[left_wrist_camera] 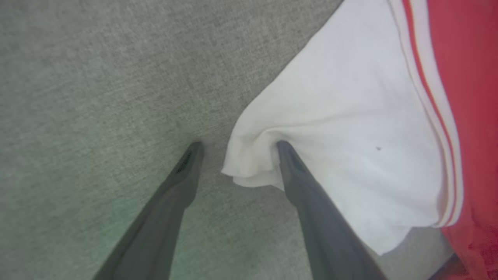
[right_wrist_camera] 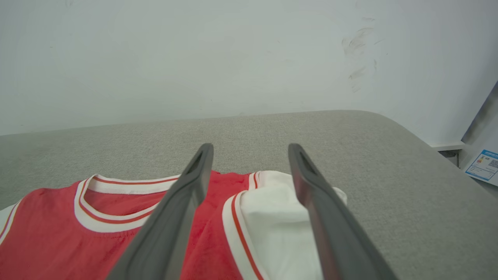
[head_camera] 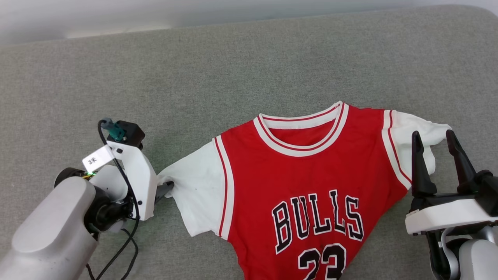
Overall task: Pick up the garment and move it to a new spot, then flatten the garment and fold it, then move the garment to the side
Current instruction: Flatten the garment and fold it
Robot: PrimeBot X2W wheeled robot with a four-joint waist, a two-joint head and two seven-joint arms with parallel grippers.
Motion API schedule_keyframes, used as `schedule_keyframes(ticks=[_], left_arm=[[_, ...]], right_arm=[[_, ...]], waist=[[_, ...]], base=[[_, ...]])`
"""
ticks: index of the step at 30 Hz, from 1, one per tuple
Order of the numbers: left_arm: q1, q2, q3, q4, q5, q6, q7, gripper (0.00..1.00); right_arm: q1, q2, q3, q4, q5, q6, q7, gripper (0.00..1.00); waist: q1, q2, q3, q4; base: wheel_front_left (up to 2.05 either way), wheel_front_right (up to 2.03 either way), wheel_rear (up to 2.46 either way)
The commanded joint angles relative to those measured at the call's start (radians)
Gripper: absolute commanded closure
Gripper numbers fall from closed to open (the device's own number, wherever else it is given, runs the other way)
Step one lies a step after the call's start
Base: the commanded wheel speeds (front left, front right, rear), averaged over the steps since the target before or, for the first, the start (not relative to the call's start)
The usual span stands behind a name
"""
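The garment [head_camera: 311, 182], a red jersey with white short sleeves and "BULLS 23" lettering, lies face up on the grey surface. My left gripper [head_camera: 168, 187] points at the tip of one white sleeve [head_camera: 194, 186]. In the left wrist view this gripper [left_wrist_camera: 239, 144] is open, the bunched sleeve end [left_wrist_camera: 249, 163] lies between its fingers, and one finger [left_wrist_camera: 303, 186] rests against the cloth. My right gripper [head_camera: 433, 133] stands open over the other white sleeve [head_camera: 404, 132]. Its fingers point sideways, well above the surface, with nothing gripped [right_wrist_camera: 251, 146].
The grey fabric surface [head_camera: 233, 70] stretches beyond the garment to a white wall [right_wrist_camera: 233, 58]. It ends in a rounded edge [right_wrist_camera: 420, 144] on the right, with a labelled sheet [right_wrist_camera: 484, 165] beyond it. A black cable [head_camera: 128, 241] hangs from my left arm.
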Motion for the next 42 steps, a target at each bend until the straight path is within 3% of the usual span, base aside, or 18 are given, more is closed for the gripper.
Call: schedule_keyframes(ticks=[1,9,16,19,27,33,38,42], left_arm=[[0.064,-0.054,-0.028,0.041,-0.029,-0.012,-0.008,1.00],[0.067,-0.031,0.069,0.041,0.005,0.000,-0.257,1.00],[0.127,0.010,0.171,-0.038,0.006,0.019,-0.479,1.00],[0.147,0.029,0.194,-0.077,0.008,0.026,-0.514,1.00],[0.258,0.101,0.225,-0.327,0.018,0.076,-0.535,1.00],[0.311,0.136,0.224,-0.523,0.019,0.115,-0.503,1.00],[0.310,0.151,0.216,-0.635,0.035,0.133,-0.479,1.00],[0.295,0.148,0.207,-0.689,0.047,0.133,-0.472,1.00]], right_arm=[[-0.018,0.004,0.004,0.002,-0.009,-0.001,0.004,0.00],[0.019,-0.054,0.021,0.001,-0.023,-0.001,0.078,0.00],[0.044,-0.146,0.020,-0.015,0.033,-0.001,0.318,0.00],[0.046,-0.175,0.007,-0.036,0.055,-0.001,0.404,0.00],[-0.027,-0.300,-0.015,-0.124,0.142,-0.001,0.768,0.00],[-0.160,-0.386,-0.005,-0.093,0.205,-0.001,1.036,0.00],[-0.276,-0.419,-0.003,-0.015,0.206,-0.001,1.169,0.00],[-0.340,-0.436,-0.009,0.053,0.177,-0.001,1.209,0.00]], waist=[[0.0000,0.0000,-0.005,0.003],[0.0000,0.0000,-0.062,0.027],[0.0000,0.0000,-0.110,0.067],[0.0000,0.0000,-0.112,0.080],[0.0000,0.0000,-0.072,0.139],[0.0000,0.0000,-0.007,0.194],[0.0000,0.0000,0.048,0.245],[0.0000,0.0000,0.087,0.279]], base=[[0.00,0.00,0.00],[0.00,0.00,0.00],[0.00,0.00,0.00],[0.00,0.00,0.00],[0.00,0.00,0.00],[0.00,0.00,0.00],[0.00,0.00,0.00],[0.00,0.00,0.00]])
